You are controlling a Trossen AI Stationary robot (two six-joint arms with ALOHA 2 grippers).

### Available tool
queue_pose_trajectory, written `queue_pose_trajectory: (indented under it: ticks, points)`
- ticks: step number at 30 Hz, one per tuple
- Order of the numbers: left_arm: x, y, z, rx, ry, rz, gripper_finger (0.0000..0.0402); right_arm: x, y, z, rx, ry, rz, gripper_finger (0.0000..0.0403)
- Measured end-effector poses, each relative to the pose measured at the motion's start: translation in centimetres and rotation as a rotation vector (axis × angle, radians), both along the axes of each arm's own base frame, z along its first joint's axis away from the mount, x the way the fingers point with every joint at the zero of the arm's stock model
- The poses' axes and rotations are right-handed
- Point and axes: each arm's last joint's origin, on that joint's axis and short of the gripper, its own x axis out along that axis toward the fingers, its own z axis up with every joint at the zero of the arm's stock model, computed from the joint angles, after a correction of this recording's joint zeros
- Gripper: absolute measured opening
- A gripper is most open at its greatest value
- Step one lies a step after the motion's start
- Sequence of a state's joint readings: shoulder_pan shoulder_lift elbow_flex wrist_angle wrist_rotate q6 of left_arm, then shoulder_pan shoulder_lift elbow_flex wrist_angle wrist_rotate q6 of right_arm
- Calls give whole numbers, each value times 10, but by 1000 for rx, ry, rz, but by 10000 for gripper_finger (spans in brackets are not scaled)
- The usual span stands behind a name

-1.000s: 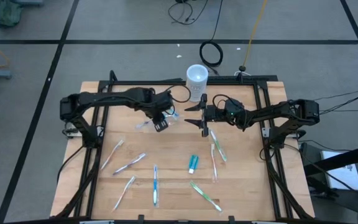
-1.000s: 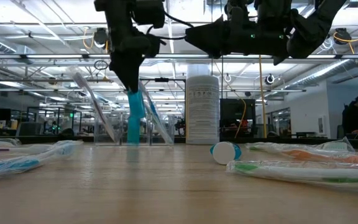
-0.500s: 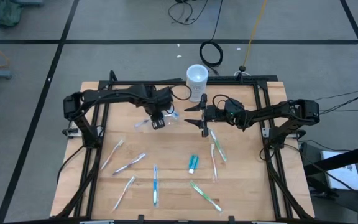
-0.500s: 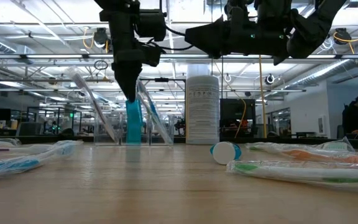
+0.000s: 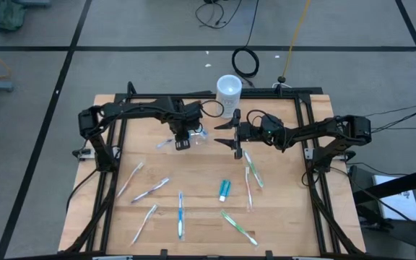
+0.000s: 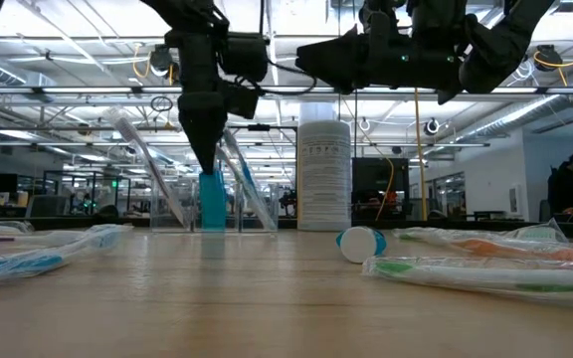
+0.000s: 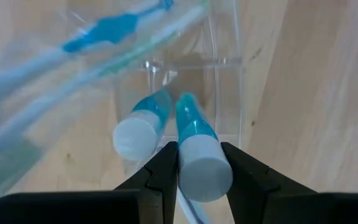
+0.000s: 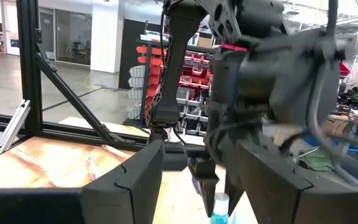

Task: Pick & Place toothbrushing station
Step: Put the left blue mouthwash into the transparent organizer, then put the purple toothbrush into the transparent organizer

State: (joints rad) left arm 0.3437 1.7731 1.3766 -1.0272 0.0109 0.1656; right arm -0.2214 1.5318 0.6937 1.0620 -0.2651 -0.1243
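The toothbrushing station (image 7: pixel 225 62), a clear plastic tray, stands at the table's far middle (image 6: pixel 257 204). Toothbrushes (image 7: pixel 107 31) lean out of it, and one blue toothpaste tube (image 7: pixel 138 130) stands in it. My left gripper (image 5: pixel 181 139) (image 6: pixel 210 164) hangs over the station, pointing down, shut on a second blue toothpaste tube (image 7: pixel 194 134). My right gripper (image 5: pixel 235 137) (image 8: pixel 197 186) hovers level to the station's right, open, with nothing between its fingers. My left gripper pinches the blue toothpaste tube between its two fingers by the white cap (image 7: pixel 199 171). The fingers come from above and point down. The tube stands upright, cap up, and its lower end (image 6: pixel 210 214) reaches down into the station.
A white cylindrical cup (image 5: pixel 229 88) stands at the far edge behind the station. Several toothbrushes (image 5: pixel 180 214) lie across the near half of the table, with a small toothpaste tube (image 5: pixel 224 189) among them. A black frame (image 5: pixel 302 115) edges the table.
My left gripper has sunk toward the station and rolled about its own axis. The blue tube it holds has gone from slightly tilted to upright and stands lower in the station. My right gripper has kept still.
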Motion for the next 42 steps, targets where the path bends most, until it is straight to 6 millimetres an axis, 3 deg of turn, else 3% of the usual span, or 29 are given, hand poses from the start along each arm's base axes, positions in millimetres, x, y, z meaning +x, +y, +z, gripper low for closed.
queue_pose_trajectory:
  ticks: [8,19,26,35,42]
  points:
    - [5,3,-16,3,57,-40,123,0,0,0,0,1,-1,196]
    - [3,-2,-13,135,136,-43,185,0,0,0,-20,4,-3,194]
    - [-1,-16,13,126,161,-50,186,0,0,0,-25,4,-4,196]
    - [3,-37,70,155,64,-77,186,0,0,-2,-22,18,-4,196]
    - [-23,-52,108,180,-33,-125,186,1,0,-8,-7,82,-4,196]
